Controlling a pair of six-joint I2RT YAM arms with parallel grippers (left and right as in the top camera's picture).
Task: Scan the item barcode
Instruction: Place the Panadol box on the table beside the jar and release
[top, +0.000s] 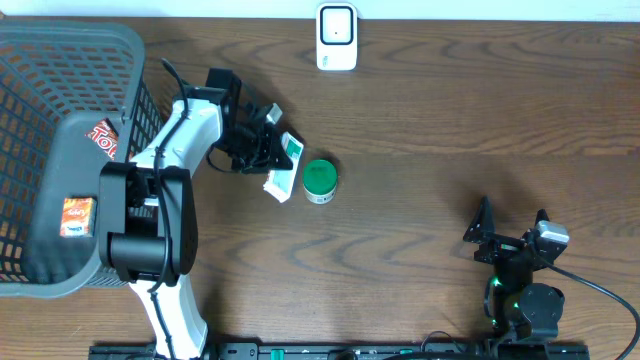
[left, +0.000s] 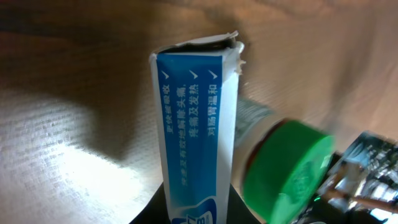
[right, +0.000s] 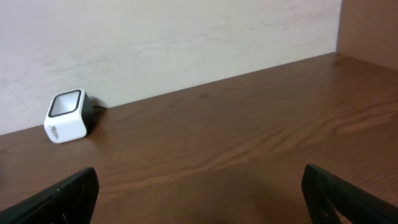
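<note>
White Chinese characters, check marks on blue box (left: 193, 143); "To" on red packet (top: 105, 140).

Blue box (left: 193, 124): lower end cut off at left wrist view's bottom edge.
Green-capped jar (left: 286, 171), just right of box: blurred, label unreadable.
Basket (top: 70, 45), well left of box: cropped at overhead view's left edge.

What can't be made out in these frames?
Barcode on the box: unseen; left wrist shows only a blue printed side.
Fingertips of the left gripper: mostly cut off by the left wrist's bottom edge.
Label of the green-lidded jar: blurred in left wrist; overhead sees only its lid and a strip of its side.
</note>
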